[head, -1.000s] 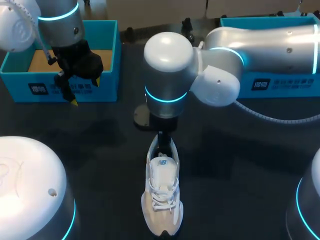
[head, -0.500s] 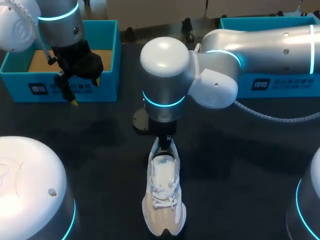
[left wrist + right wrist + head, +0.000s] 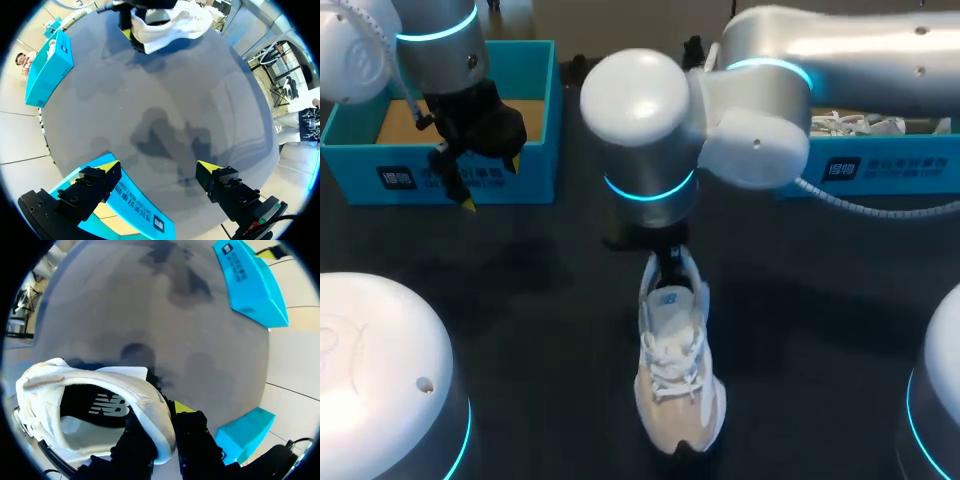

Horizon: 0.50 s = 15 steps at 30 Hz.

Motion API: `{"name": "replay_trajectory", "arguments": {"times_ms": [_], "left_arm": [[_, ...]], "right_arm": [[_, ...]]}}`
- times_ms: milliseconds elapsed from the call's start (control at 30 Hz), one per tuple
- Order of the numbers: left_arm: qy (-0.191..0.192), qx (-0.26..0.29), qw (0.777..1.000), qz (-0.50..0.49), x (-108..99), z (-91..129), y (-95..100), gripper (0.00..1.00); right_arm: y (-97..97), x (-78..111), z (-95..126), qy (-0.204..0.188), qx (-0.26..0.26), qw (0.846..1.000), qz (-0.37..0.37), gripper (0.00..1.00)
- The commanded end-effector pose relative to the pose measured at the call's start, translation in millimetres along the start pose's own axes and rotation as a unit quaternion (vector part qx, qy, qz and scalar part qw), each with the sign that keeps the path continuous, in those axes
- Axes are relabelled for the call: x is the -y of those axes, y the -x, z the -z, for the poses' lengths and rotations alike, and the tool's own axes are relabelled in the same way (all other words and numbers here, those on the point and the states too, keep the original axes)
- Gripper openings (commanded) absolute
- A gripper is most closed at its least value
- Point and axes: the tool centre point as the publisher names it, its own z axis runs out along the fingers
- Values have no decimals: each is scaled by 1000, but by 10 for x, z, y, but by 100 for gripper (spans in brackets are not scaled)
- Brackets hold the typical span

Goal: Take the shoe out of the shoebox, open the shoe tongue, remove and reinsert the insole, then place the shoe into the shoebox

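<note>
The white shoe (image 3: 678,372) lies out of the box at mid-table, toe toward the robot, heel away, laces and tongue uppermost. The right gripper (image 3: 165,422) is clamped on its heel collar, one finger inside the opening and one outside; whether the sole rests on the table (image 3: 550,300) cannot be determined. Further out, the left gripper (image 3: 159,166) hangs spread wide, holding nothing, above the front wall of the left blue shoebox (image 3: 535,110); the right blue shoebox (image 3: 880,168) stands far right, well apart from the shoe.
</note>
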Motion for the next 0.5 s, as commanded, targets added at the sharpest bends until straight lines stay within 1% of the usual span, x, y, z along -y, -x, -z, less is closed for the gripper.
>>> {"name": "replay_trajectory", "arguments": {"times_ms": [33, 500], "left_arm": [[1, 0, 1000, 0, -2, 1, -1, 100], [1, 0, 1000, 0, -2, 1, -1, 100]], "right_arm": [[98, 244, 527, 22, 27, 999, 15, 0], [98, 244, 527, 22, 27, 999, 15, 0]]}}
